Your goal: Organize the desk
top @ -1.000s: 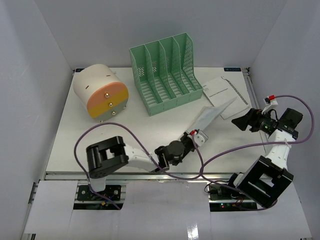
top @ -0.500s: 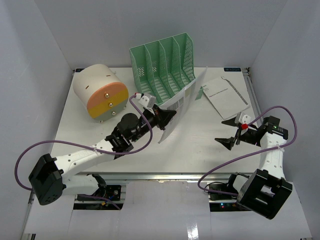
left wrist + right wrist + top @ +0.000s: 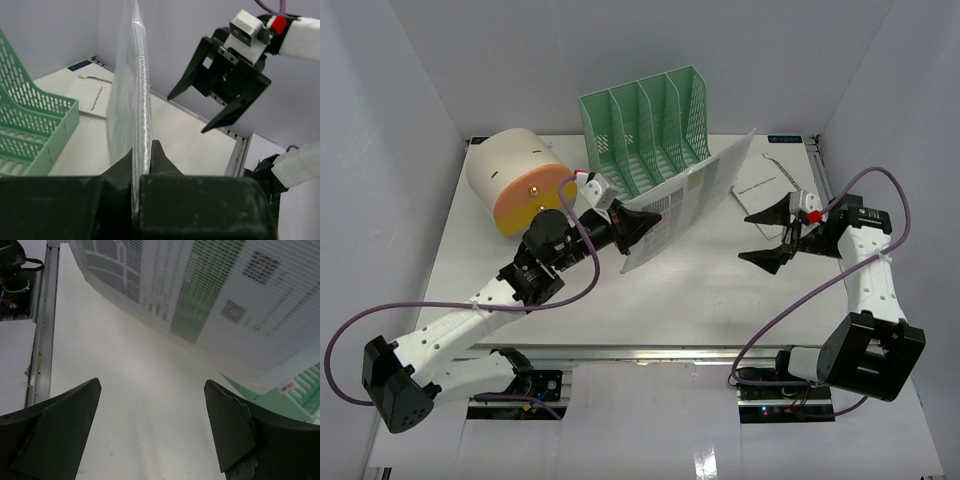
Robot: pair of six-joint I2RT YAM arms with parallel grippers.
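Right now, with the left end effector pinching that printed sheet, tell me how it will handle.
The sheet is probably fairly stiff: held by one edge in the left end effector, it stands out with only a slight bow. Its glossy, sleeve-like surface looks slippery, so it may slide in the grip. Thin and broad, it is likely light.

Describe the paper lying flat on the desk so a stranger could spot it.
Start at the green mesh file rack at the back of the white desk. Right of it, near the back right corner, lies a white printed sheet. Unlike the plastic-sleeved sheet raised in the left hand, nothing holds it.
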